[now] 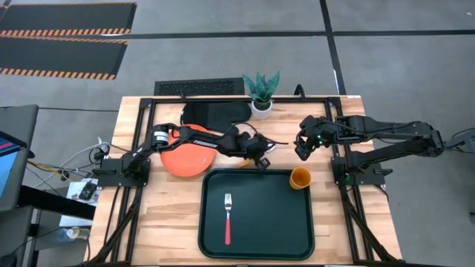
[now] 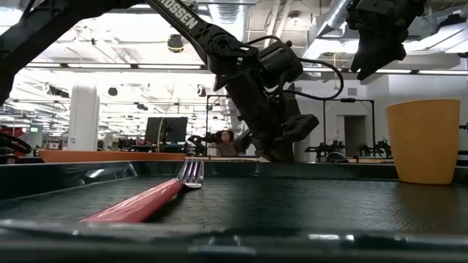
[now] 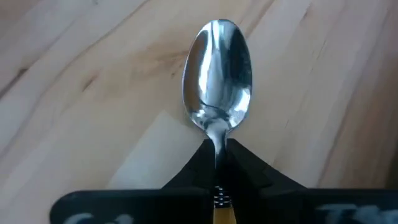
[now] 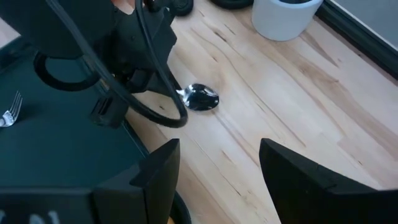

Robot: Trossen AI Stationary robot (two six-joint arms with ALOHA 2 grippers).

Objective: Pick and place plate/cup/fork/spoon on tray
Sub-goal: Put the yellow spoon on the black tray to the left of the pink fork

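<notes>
Spoon step right now: left gripper [image 3: 219,163] pinched tight on the spoon [image 3: 217,78], just off the tray's [image 1: 211,222] far edge. Fork [image 1: 228,216] and cup [image 1: 300,177] already in. Next probably needs a lift over the rim. Right gripper [image 4: 217,171] wide, hovering nearby.

High view straight down over whole table [image 1: 178,222], low view level at tray [image 2: 307,212] floor, wrist views close — both share the spoon [image 3: 217,81].
</notes>
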